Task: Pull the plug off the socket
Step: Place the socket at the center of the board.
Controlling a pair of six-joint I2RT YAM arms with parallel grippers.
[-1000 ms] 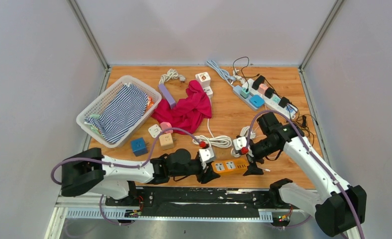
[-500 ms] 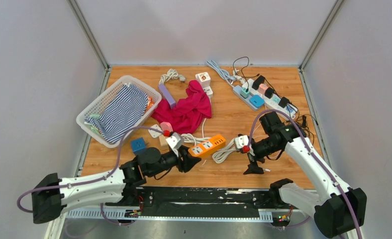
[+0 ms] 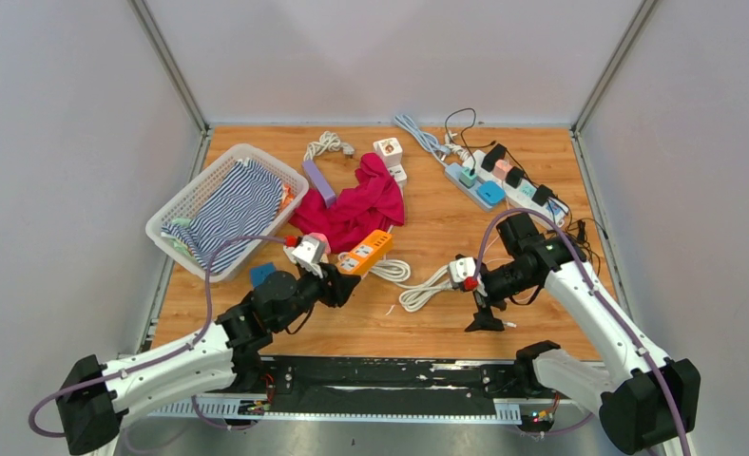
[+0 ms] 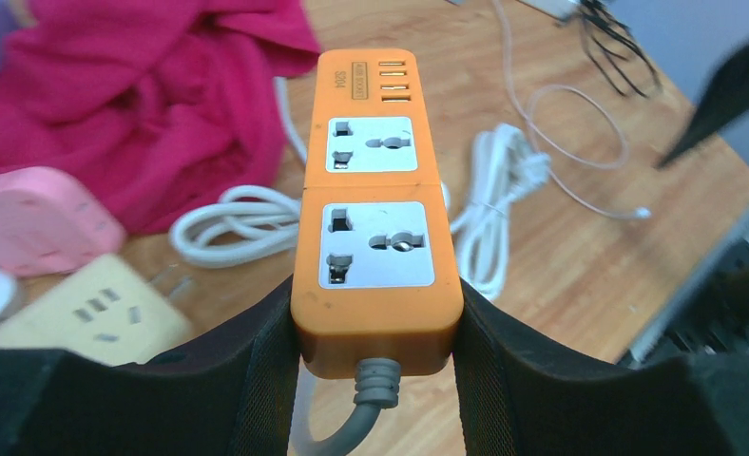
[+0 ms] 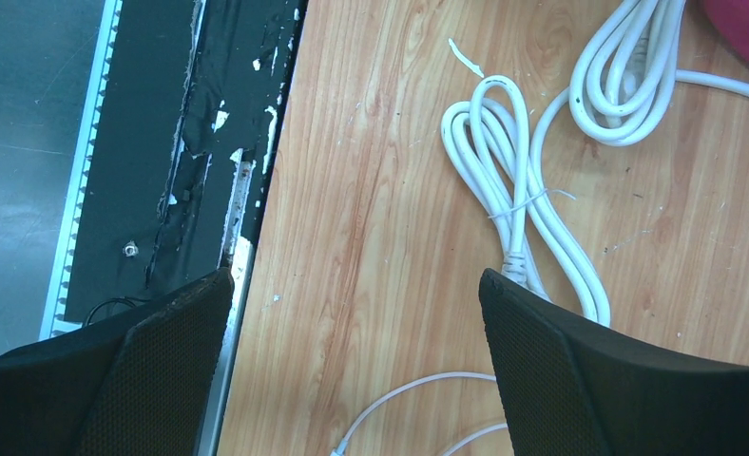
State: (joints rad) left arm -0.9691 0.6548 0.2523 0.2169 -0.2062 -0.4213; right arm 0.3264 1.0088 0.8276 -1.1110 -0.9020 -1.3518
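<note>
1. Nearest the front edge of the table [image 3: 428,228], the right gripper [image 5: 356,361] hangs over bare wood with its fingers spread wide and nothing between them.
2. Just beside it lies a thin white wire [image 5: 399,399], loose on the wood. Its end is too small to make out, so I cannot tell whether this is the plug the task means.
3. A little farther in, between the two arms, a bundled white cord [image 5: 523,209] rests flat on the table, tied at its middle.
4. To the left, the left gripper [image 3: 337,280] is clamped on the cord end of the orange power strip [image 4: 378,171], one finger on each long side, holding it off the table and pointing away. Both of its sockets show bare, and the small ports at its far tip look empty, though they are blurred.
5. Beyond the strip lies a pink cloth [image 3: 356,209], and at the far right other power strips [image 3: 504,180] carry several plugs.
6. Judgement: the pulling step looks done for this strip, since nothing is seated in it. The next move probably calls for setting the strip down flat, clear of the cloth and the bundled cord, and then opening the fingers.
</note>
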